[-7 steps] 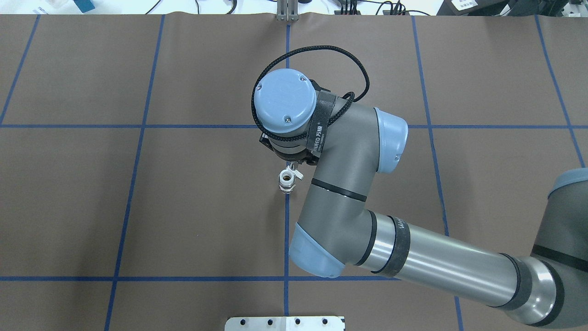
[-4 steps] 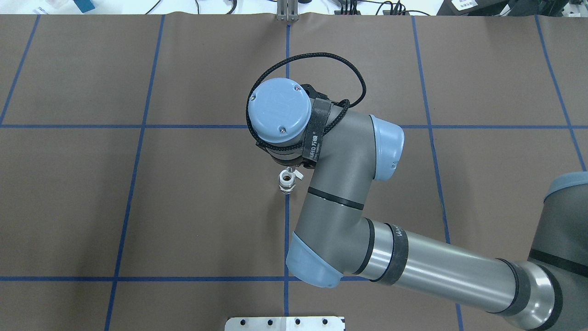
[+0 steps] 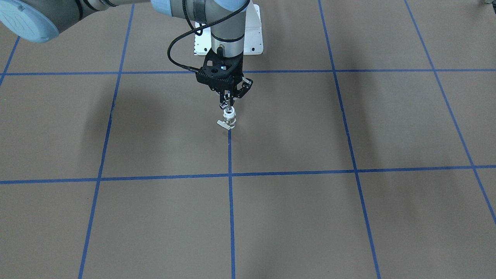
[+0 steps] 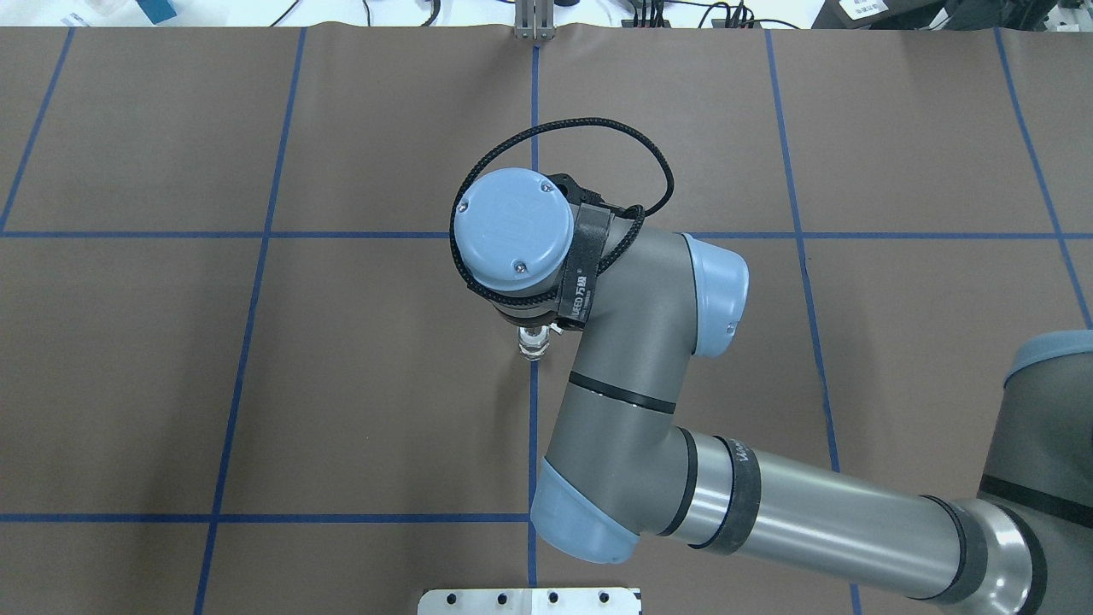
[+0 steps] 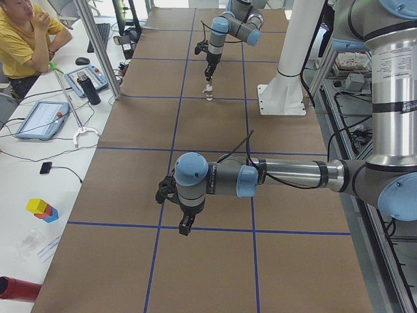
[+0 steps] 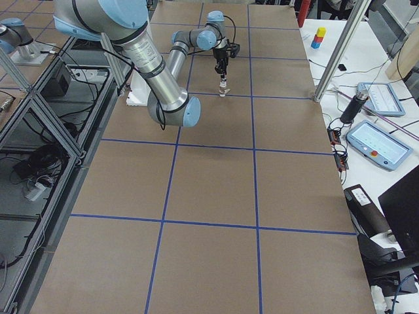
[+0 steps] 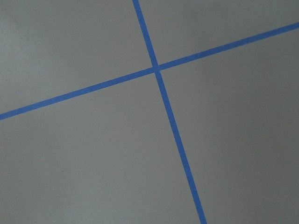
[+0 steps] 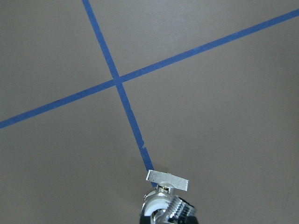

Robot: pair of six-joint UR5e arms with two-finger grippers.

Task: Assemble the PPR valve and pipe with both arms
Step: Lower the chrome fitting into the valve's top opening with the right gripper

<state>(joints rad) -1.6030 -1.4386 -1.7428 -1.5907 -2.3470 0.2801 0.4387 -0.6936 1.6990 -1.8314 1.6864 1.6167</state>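
My right end effector (image 3: 228,100) is closed on the pipe (image 3: 224,105), just above the PPR valve (image 3: 229,117), which stands upright on the worktop (image 3: 310,128). For my left end effector (image 5: 185,225) I cannot tell. Nothing holds the valve, so I think an off-centre push may tip it.

The right end effector (image 3: 228,100), carrying the pipe (image 3: 224,104), has shifted over the PPR valve (image 3: 229,117).
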